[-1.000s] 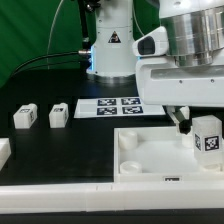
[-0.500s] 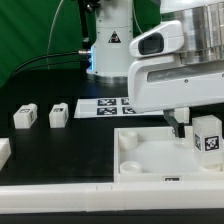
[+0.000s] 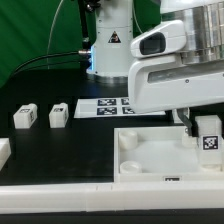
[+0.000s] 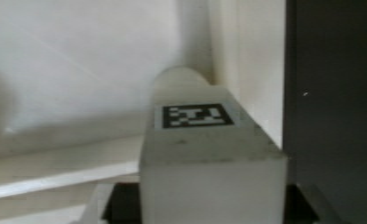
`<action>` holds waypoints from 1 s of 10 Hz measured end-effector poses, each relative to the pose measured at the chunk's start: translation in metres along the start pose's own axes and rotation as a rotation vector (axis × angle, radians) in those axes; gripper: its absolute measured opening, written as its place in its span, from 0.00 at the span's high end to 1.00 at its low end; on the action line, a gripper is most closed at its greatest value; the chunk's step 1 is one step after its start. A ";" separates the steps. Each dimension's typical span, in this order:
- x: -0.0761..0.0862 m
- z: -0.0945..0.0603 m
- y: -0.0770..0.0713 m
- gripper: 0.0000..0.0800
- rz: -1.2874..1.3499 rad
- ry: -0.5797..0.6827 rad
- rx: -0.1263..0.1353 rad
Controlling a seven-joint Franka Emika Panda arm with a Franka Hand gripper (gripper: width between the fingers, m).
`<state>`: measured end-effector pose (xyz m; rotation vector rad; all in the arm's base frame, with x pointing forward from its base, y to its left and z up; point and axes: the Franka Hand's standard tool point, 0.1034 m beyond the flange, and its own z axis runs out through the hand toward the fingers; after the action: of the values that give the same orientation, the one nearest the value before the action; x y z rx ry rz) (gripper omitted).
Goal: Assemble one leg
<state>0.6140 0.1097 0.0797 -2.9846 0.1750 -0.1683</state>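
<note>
Black table, green backdrop: the gripper clasps a leg over the panel corner, seemingly not yet seated.

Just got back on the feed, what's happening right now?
The arm's fingers are clamped on one leg, holding it over the near corner of the white panel on the exterior view's right. Whether it is seated in the corner socket cannot be told. Another leg and a third leg lie loose on the table, on the exterior view's left of the marker board.
</note>
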 end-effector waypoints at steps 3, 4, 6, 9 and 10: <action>0.000 0.000 0.000 0.63 0.043 0.000 0.000; 0.000 0.000 0.000 0.63 0.055 0.000 0.001; 0.000 0.000 0.002 0.63 0.216 0.000 0.001; 0.000 0.001 0.005 0.63 0.571 0.006 0.005; 0.001 0.001 0.006 0.63 0.666 0.005 0.009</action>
<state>0.6141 0.1043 0.0780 -2.7318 1.1290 -0.0943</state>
